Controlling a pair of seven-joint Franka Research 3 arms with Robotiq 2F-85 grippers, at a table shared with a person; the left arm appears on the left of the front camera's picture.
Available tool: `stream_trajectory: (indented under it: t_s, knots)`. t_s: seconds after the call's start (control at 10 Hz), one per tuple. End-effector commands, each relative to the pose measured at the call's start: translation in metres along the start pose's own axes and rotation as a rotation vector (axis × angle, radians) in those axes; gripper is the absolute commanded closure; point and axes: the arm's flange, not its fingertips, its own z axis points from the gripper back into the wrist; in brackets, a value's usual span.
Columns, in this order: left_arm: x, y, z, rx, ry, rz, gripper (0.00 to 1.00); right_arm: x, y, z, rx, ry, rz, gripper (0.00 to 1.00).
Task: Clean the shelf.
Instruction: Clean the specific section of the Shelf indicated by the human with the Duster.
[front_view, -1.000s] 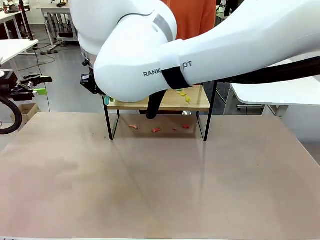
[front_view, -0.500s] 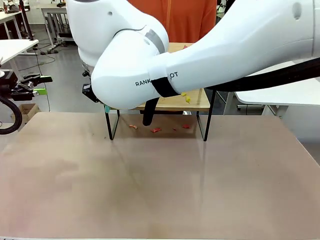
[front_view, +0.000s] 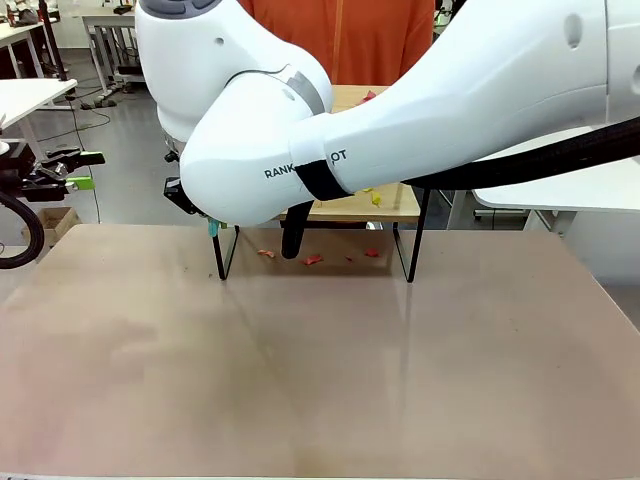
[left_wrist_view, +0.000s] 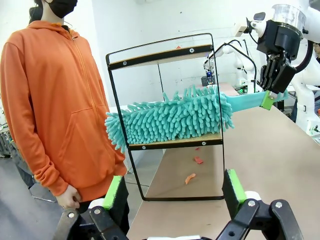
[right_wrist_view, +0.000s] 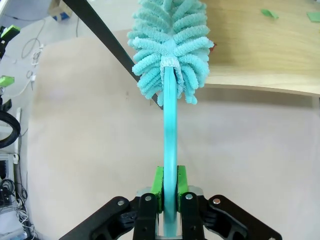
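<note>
- Right gripper (right_wrist_view: 169, 192): fingers closed on the flat teal handle (right_wrist_view: 170, 140) of a microfibre duster (right_wrist_view: 170, 45), green pads pressed to both of its faces.
- Key relation: in the right wrist view the duster's long axis runs from 6 to 12 o'clock, straight out from the fingers. Its head reaches the shelf (left_wrist_view: 165, 50) at 12 o'clock, so a sweep would probably travel along the board, across this axis.
- Position of the head: in the left wrist view it lies on the lower board (left_wrist_view: 175, 143), between the two tiers. The head points to 9 o'clock and the handle leaves the shelf toward 3 o'clock.
- Left gripper (left_wrist_view: 174, 190): fingers spread wide and empty, well above table (front_view: 300, 380) height, with the shelf's end at 12 o'clock. It is apart from the shelf, so the right arm is the working one.
- Shelf: it stands at the far middle of the table. Two pale, smooth wooden boards sit in a thin black wire frame on slender legs, likely light enough to shift under a firm push.
- Duster head: dense, soft chenille fingers that should yield and trap light debris.
- Debris: yellow and green scraps (front_view: 372, 195) lie on the lower board, and small red scraps (front_view: 313, 260) lie on the table beneath it.
- Person (left_wrist_view: 60, 100): in an orange hoodie, standing beyond the shelf with the hand hanging down.
</note>
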Motion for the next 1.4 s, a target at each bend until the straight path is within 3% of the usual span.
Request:
stream_trajectory:
  t_s: [0.0,0.1,0.4,1.3]
  knots:
    - [0.003,-0.002,0.001,-0.005,0.004,-0.011,0.00,0.000,-0.002,-0.001,-0.007,-0.003,-0.007,0.87]
    - [0.003,-0.002,0.001,-0.005,0.004,-0.011,0.00,0.000,0.000,0.000,0.000,0.000,0.000,0.87]
    - [0.003,-0.002,0.001,-0.005,0.004,-0.011,0.00,0.002,-0.050,-0.010,-0.015,0.073,-0.060,0.87]
    - [0.003,-0.002,0.001,-0.005,0.004,-0.011,0.00,0.003,-0.181,0.005,-0.011,0.111,-0.161,0.87]
